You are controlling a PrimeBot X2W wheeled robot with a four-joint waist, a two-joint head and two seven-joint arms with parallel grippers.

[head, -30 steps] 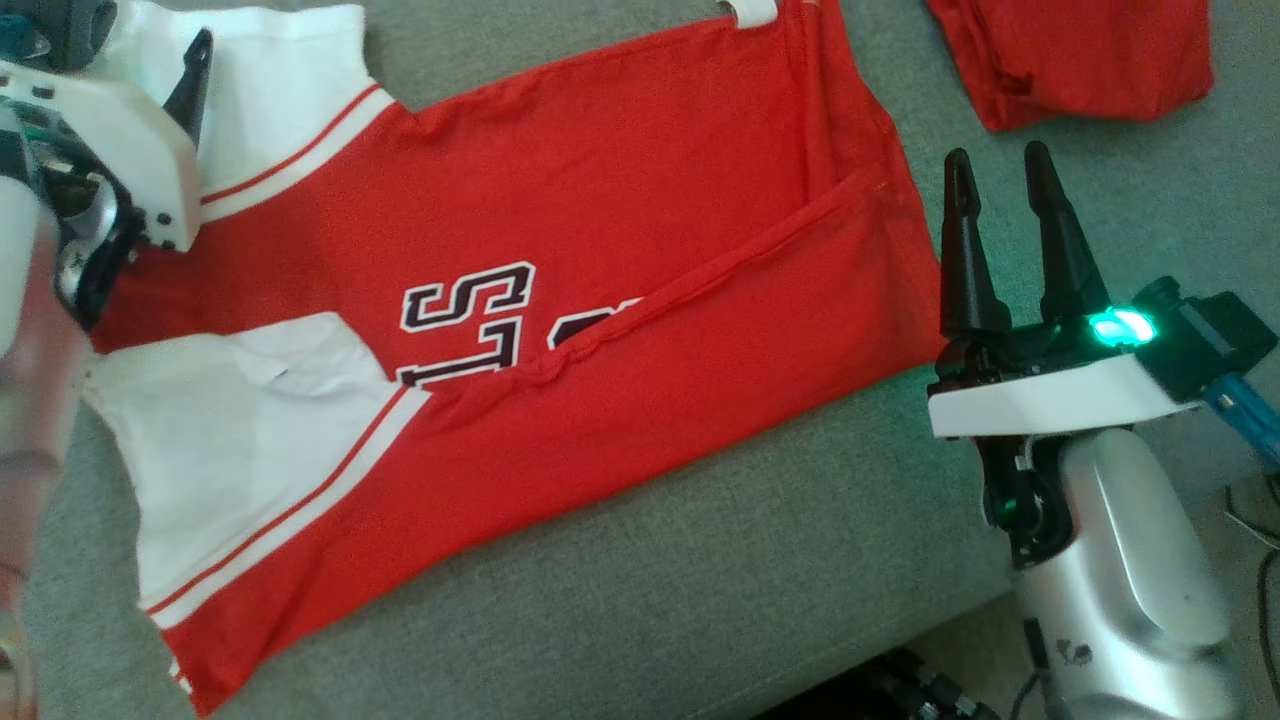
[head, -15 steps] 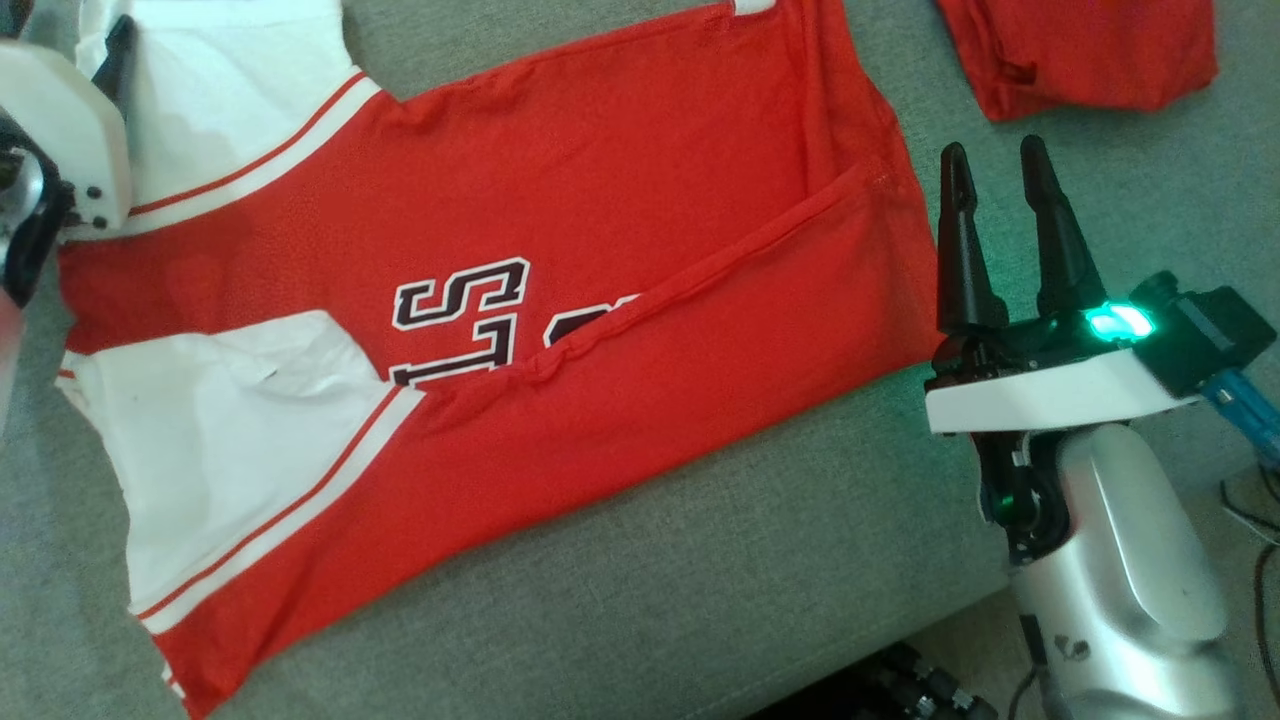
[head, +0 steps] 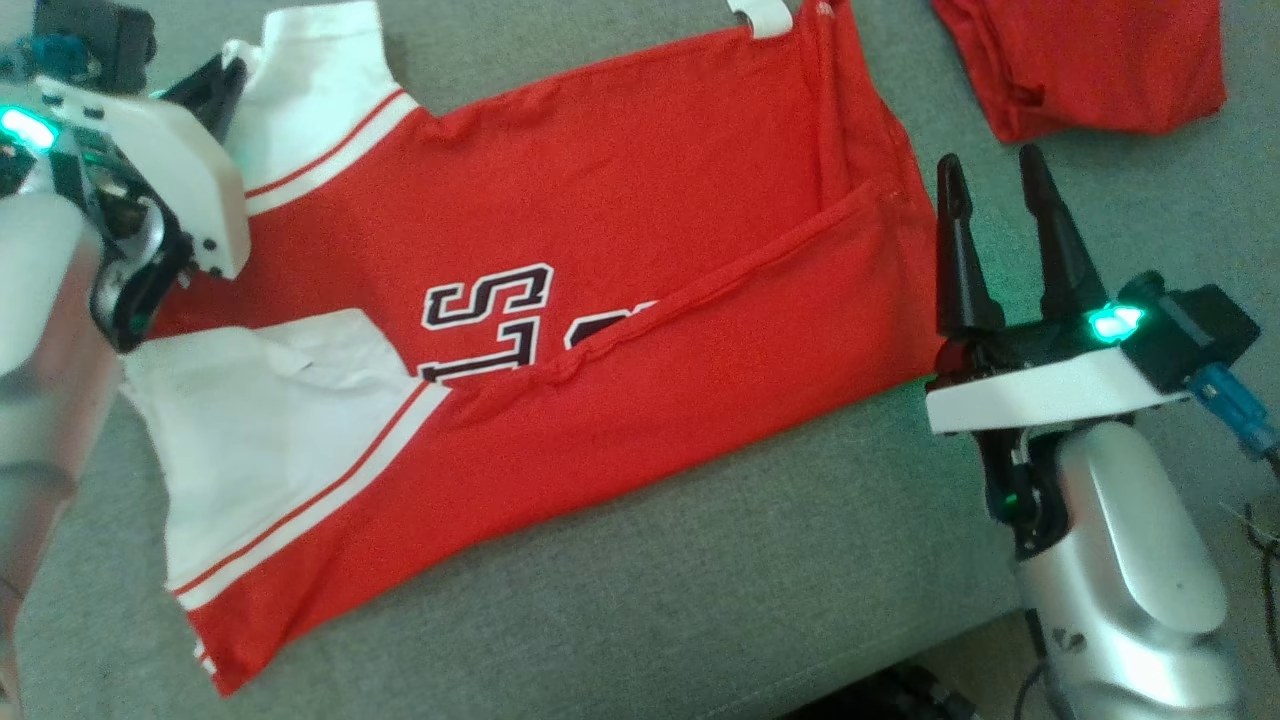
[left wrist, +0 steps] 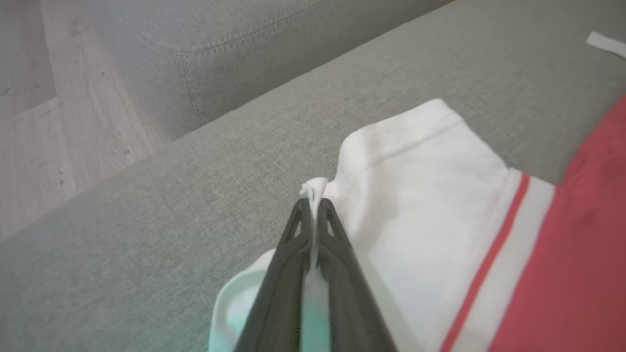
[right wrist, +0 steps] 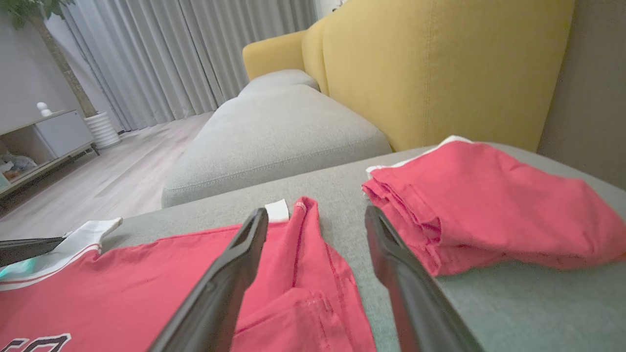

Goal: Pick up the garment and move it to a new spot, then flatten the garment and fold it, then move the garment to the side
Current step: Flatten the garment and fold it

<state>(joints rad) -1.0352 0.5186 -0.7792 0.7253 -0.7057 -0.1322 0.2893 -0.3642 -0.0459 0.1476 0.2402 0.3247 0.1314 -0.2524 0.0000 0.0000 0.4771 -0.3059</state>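
grey sofa (head: 700,600) | jersey (head: 650,230) long axis left-right, hem (head: 905,250) right | left fingers (left wrist: 297,232) clamp white sleeve (left wrist: 420,166) | right fingers (head: 1052,245) apart

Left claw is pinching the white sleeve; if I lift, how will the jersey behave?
Probably floppy: the white sleeve bunches in the shut left claw, so the jersey should drape and trail. Likely light: thin cloth. The folded flap may fall open, and the grey cushion could drag it.

A red jersey (head: 650,200) with white sleeves is lying spread across the grey sofa cushion (head: 700,600), its lower side folded over the lettering. The left gripper (head: 222,82) is reaching onto the upper sleeve. The right gripper (head: 990,170) is sitting spread-fingered just beside the hem, near a folded red garment (head: 1090,60).
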